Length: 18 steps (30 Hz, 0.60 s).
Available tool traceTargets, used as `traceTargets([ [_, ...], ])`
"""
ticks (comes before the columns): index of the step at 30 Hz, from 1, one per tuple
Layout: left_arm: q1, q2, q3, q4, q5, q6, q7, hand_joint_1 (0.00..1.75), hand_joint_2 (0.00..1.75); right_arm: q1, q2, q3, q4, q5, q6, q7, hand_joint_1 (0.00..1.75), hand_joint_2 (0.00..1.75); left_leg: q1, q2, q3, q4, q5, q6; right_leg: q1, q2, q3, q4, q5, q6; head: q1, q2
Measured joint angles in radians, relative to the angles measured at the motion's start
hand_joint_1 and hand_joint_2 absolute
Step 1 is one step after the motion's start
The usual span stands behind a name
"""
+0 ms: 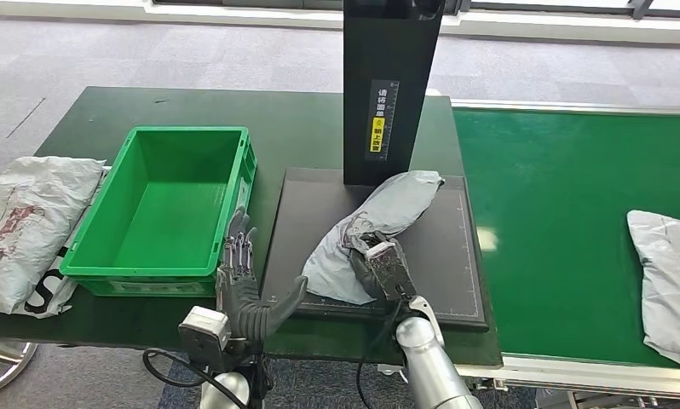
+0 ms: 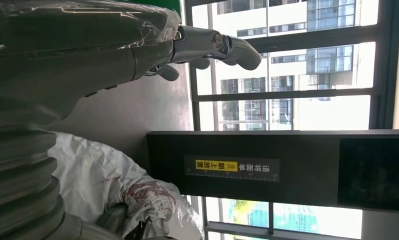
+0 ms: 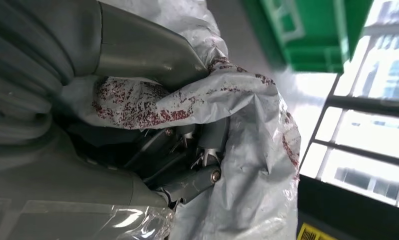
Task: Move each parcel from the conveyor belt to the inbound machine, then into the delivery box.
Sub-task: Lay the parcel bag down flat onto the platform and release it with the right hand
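- Right hand [image 1: 382, 266] grips the crumpled grey plastic parcel [image 1: 379, 223] lying on the inbound machine's black flat plate [image 1: 452, 256].
- Left hand [image 1: 244, 285] — fingers spread, holding nothing — beside the green plastic delivery box [image 1: 171, 203].

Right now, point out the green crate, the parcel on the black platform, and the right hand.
green crate [image 1: 239, 175], head view, right rim.
parcel [image 1: 396, 204], head view, upper grey body.
right hand [image 1: 386, 268], head view, back of hand.

A label [image 1: 383, 117] is being shown on the inbound machine's black upright column [image 1: 391, 77]: white Chinese characters beside a ruler scale, above a yellow strip with dark characters; the characters are too small to read reliably.
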Motion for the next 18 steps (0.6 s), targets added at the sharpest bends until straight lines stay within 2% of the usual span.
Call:
traceTargets([
  [4, -0.005, 0.0, 0.0, 0.009, 0.002, -0.007, 0.0, 0.0, 1.75, 0.032, -0.015, 0.07, -0.083, -0.17, 0.109, 0.0, 1.75, 1.75, 0.0, 0.0, 0.0, 0.0, 0.0, 0.0, 0.0, 0.0, 0.0, 0.0, 0.0, 0.0, 0.0, 0.0],
  [8, -0.008, -0.001, 0.0, 0.015, 0.003, -0.008, 0.0, 0.0, 1.75, 0.049, -0.034, 0.141, -0.151, -0.241, 0.135, 0.0, 1.75, 1.75, 0.0, 0.0, 0.0, 0.0, 0.0, 0.0, 0.0, 0.0, 0.0, 0.0, 0.0, 0.0, 0.0, 0.0],
  [9, -0.008, -0.001, 0.0, 0.016, 0.003, -0.007, 0.0, 0.0, 1.75, 0.05, -0.038, 0.154, -0.16, -0.244, 0.135, 0.0, 1.37, 1.75, 0.0, 0.0, 0.0, 0.0, 0.0, 0.0, 0.0, 0.0, 0.0, 0.0, 0.0, 0.0, 0.0, 0.0],
  [12, -0.008, -0.001, 0.0, 0.016, 0.003, -0.007, 0.0, 0.0, 1.75, 0.055, -0.046, 0.178, -0.179, -0.249, 0.132, 0.0, 0.06, 1.75, 0.0, 0.0, 0.0, 0.0, 0.0, 0.0, 0.0, 0.0, 0.0, 0.0, 0.0, 0.0, 0.0, 0.0],
  [13, -0.008, -0.001, 0.0, 0.017, 0.002, -0.006, 0.0, 0.0, 1.75, 0.056, -0.048, 0.183, -0.183, -0.251, 0.129, 0.0, 0.0, 1.75, 0.0, 0.0, 0.0, 0.0, 0.0, 0.0, 0.0, 0.0, 0.0, 0.0, 0.0, 0.0, 0.0, 0.0],
  [18, -0.008, -0.001, 0.0, 0.017, 0.0, 0.003, 0.0, 0.0, 1.75, 0.056, -0.055, 0.197, -0.187, -0.261, 0.094, 0.0, 0.0, 1.75, 0.0, 0.0, 0.0, 0.0, 0.0, 0.0, 0.0, 0.0, 0.0, 0.0, 0.0, 0.0, 0.0, 0.0],
])
